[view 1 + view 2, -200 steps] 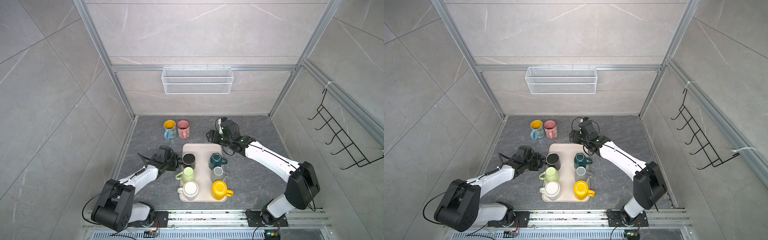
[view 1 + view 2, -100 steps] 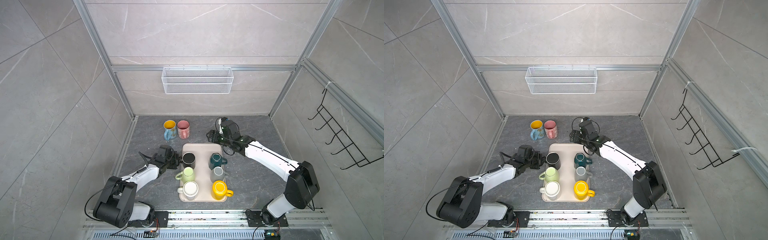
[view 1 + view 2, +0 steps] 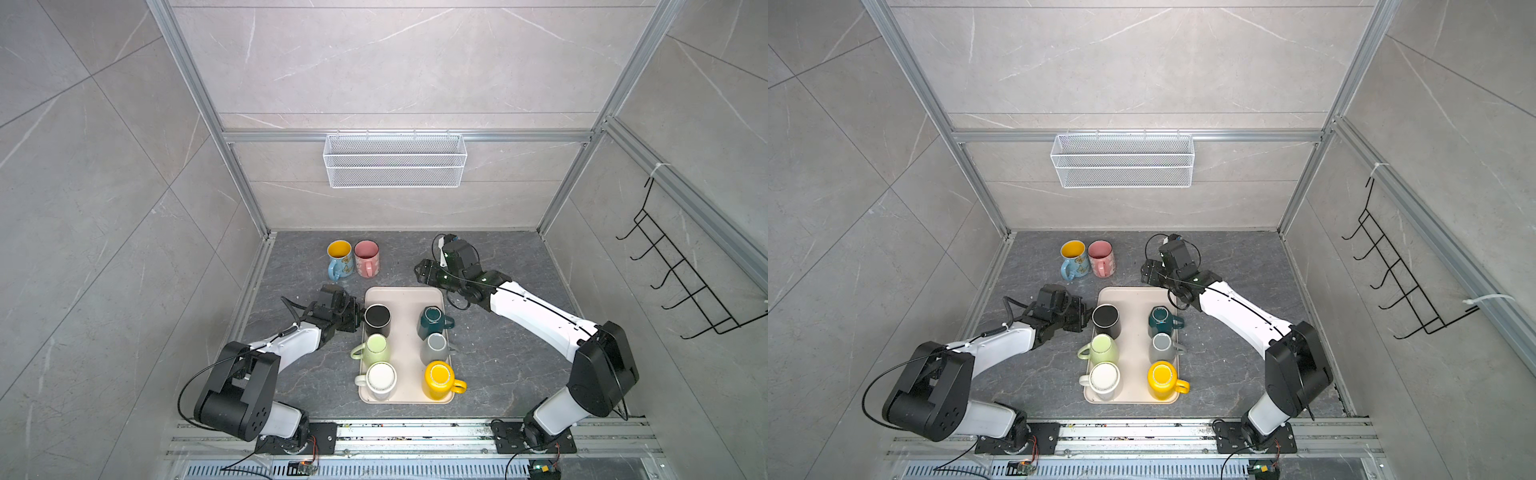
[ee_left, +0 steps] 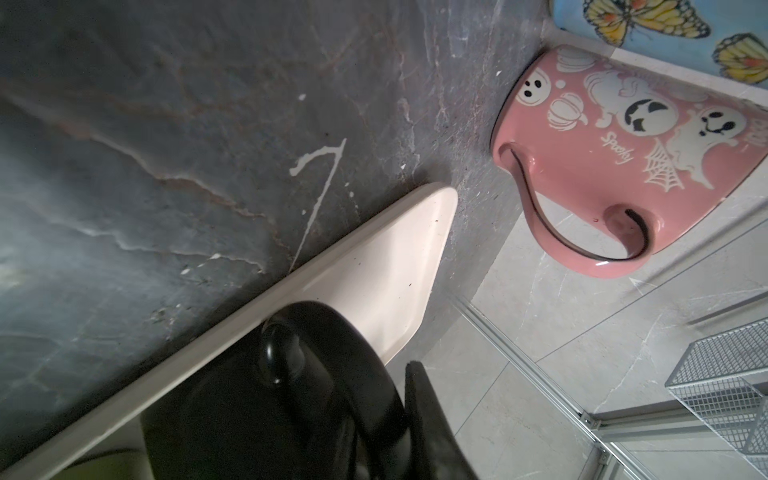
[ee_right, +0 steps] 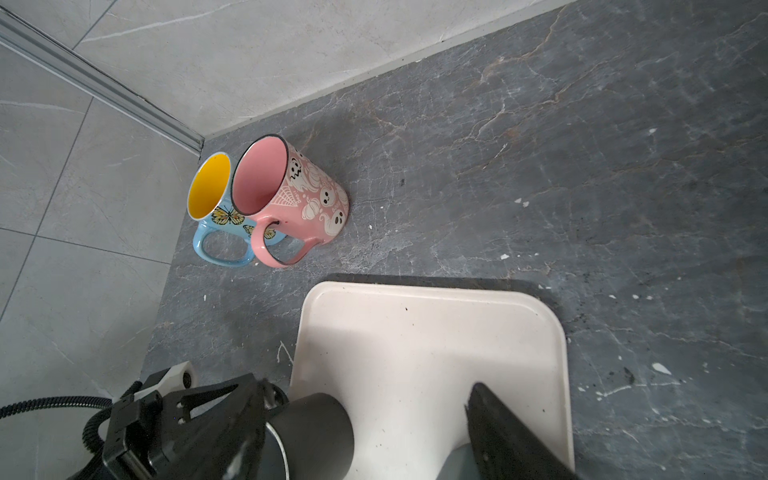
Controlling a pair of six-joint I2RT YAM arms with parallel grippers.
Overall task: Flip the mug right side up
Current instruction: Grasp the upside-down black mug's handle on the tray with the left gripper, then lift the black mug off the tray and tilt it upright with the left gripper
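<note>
"Cream tray (image 3: 405, 301) in the middle. Where are your arms?"
"My right gripper (image 3: 420, 272) hangs just off its 1 o'clock corner, jaws wide, nothing between them. My left gripper (image 3: 354, 321) sits at 9 o'clock of the black mug (image 3: 377, 322), touching it."
"And the mug itself?"
"Standing in the tray's 11 o'clock corner. Its handle (image 4: 282, 353) faces my left gripper, with one finger (image 4: 419, 407) beside it. Whether I have it clamped or am only close, I cannot tell."
</note>
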